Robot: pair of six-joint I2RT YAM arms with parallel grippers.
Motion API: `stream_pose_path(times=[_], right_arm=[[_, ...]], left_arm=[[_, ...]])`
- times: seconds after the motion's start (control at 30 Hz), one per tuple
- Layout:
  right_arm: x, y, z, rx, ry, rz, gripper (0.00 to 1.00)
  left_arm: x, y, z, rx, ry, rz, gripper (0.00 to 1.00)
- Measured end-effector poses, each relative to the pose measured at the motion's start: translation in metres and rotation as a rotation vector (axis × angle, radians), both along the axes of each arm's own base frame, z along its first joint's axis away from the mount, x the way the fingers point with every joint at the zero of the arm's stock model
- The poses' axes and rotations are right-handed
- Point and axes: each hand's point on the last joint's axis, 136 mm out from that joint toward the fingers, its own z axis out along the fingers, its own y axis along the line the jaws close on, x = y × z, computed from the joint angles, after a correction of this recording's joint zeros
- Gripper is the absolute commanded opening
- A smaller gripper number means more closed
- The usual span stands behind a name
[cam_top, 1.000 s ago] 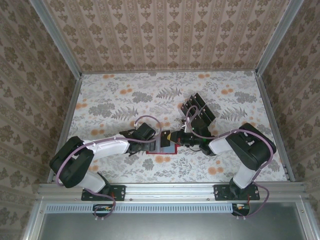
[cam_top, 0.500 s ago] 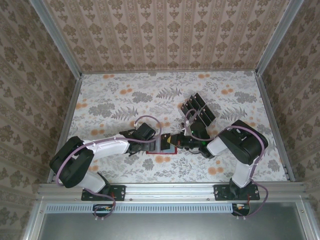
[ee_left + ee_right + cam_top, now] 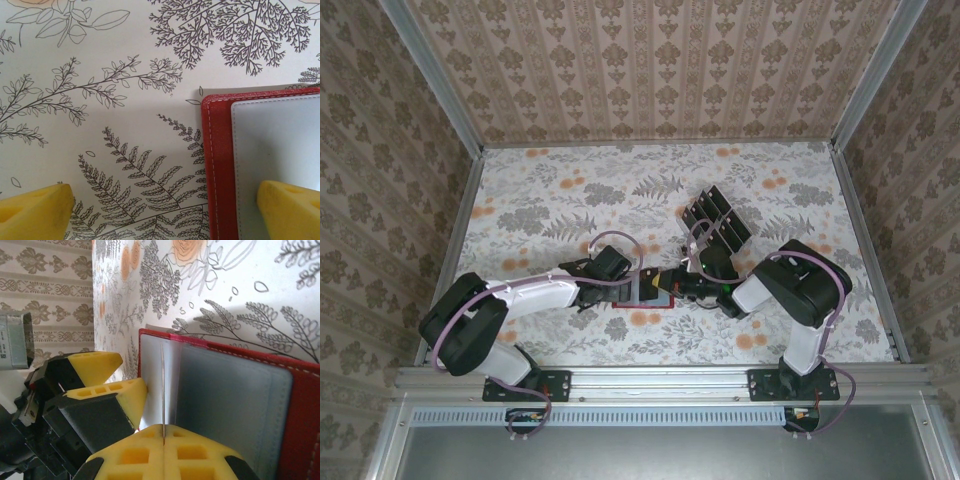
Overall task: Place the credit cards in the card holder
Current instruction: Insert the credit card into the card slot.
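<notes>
The red card holder lies open on the table between both grippers, its grey inner pockets facing up. My right gripper is shut on a thin credit card, seen edge-on, standing over the holder's middle. My left gripper is open and straddles the holder's left edge, one yellow fingertip over the pale pocket, the other over the bare table. In the right wrist view the left gripper's fingers sit close beside the card. In the top view the grippers almost meet.
A clear tiered rack with several black cards stands just behind the right arm. The floral table is walled in on three sides by patterned panels, with a metal rail along the near edge.
My right gripper has slid a little to the left over the holder with the card, and its elbow has drawn in. The left arm has stayed put.
</notes>
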Motion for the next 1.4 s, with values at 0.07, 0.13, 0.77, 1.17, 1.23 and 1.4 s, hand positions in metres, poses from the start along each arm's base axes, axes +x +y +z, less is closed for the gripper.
stream_pose_path(times=[0.07,0.13,0.77,1.17,1.23,1.4], right_arm=[[-0.0016,-0.0011,-0.0033,-0.004,0.008,0.0,0.0],[-0.0021,-0.0014,-0.0053,-0.006,0.011,-0.001,0.0],[-0.0031,0.0024,-0.0075,0.014,0.016,0.0,0.0],[-0.0063,0.005,-0.0083,0.013,0.021,0.008,0.0],[-0.0063,0.005,-0.0086,0.013,0.022,0.008,0.0],[-0.0056,0.0055,-0.0093,0.022,0.032,0.002,0.0]], left_arm=[[0.0,0.0,0.0,0.0,0.0,0.0,0.96],[0.0,0.0,0.0,0.0,0.0,0.0,0.96],[0.0,0.0,0.0,0.0,0.0,0.0,0.96],[-0.0001,0.0003,0.0002,0.0,-0.001,0.001,0.95],[-0.0001,0.0003,0.0002,0.0,-0.001,0.001,0.95],[-0.0001,0.0003,0.0002,0.0,-0.001,0.001,0.95]])
